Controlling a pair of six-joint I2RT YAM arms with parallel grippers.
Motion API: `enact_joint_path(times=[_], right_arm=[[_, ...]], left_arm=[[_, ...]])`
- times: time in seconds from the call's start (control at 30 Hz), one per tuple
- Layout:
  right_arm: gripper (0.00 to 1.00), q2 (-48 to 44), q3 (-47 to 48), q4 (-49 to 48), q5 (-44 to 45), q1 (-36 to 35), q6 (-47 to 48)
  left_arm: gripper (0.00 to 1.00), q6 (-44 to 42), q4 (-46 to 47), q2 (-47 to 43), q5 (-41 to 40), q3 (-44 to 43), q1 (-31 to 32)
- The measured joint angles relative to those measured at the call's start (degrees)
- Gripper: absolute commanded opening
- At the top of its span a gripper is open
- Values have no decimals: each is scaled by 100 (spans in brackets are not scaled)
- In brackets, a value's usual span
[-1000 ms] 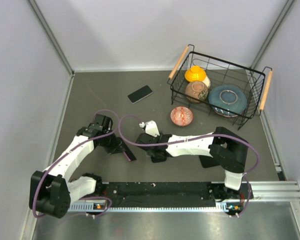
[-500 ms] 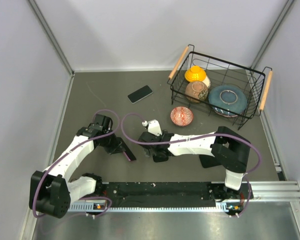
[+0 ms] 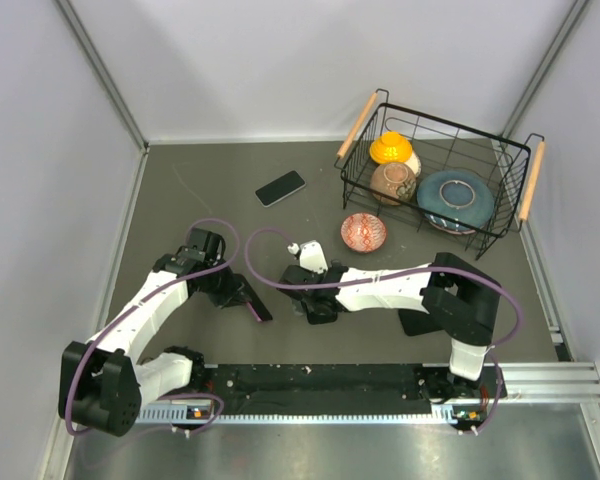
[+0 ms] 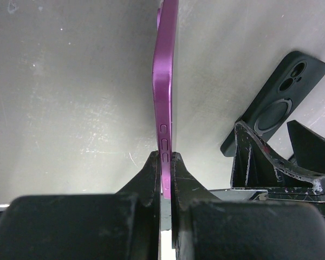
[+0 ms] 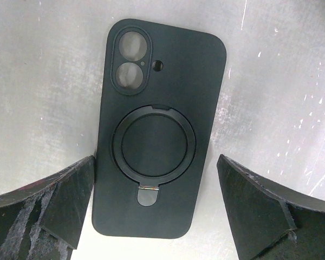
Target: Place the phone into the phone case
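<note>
1. Another phone-like thing lies flat on the grey table [image 3: 200, 190], toward the far side and left of the wire basket [image 3: 450, 118]. It is well apart from both arms, and nothing touches it.
2. The left gripper [image 4: 165, 160] is pinched narrow on the purple phone. It holds the phone on edge, with the side buttons just above the fingertips.
3. The right gripper [image 5: 155, 179] hangs low over a black phone case [image 5: 157, 124]. Its fingers [image 5: 59, 200] are spread wide on either side of the case, and the pictures do not show them touching it.
4. The black case rests on the table with its outer back up, so the camera cutouts and the ring stand show. Its open side therefore seems to face down.
5. The held phone and the black case are near each other at the near middle of the table, with a red patterned bowl [image 3: 363, 232] a little beyond them.
6. The task looks to be at an early stage: the phone is in hand, but has not been seated.
7. Picking up the black case, presenting it with its open side toward the phone and pressing the phone in all remain. The black case is the one intended.
</note>
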State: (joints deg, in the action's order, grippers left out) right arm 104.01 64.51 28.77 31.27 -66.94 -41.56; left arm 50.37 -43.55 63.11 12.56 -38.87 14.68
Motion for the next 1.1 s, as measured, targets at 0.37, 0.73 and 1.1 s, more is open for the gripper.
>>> enact_joint_path(times=[0.37,0.73,1.1], right_arm=[[59,-92,-177,-258,-122,15,-20],[56,-1255,-1631,-1899,-1180,573,-98],[59,-2479,-3982,-5053,-2927,1554,-761]], left_arm=[[0,-127,28,2,22,2,0],[0,-507,68,-249,13,2,-15],[0,-776,463,-643,638,162,-39]])
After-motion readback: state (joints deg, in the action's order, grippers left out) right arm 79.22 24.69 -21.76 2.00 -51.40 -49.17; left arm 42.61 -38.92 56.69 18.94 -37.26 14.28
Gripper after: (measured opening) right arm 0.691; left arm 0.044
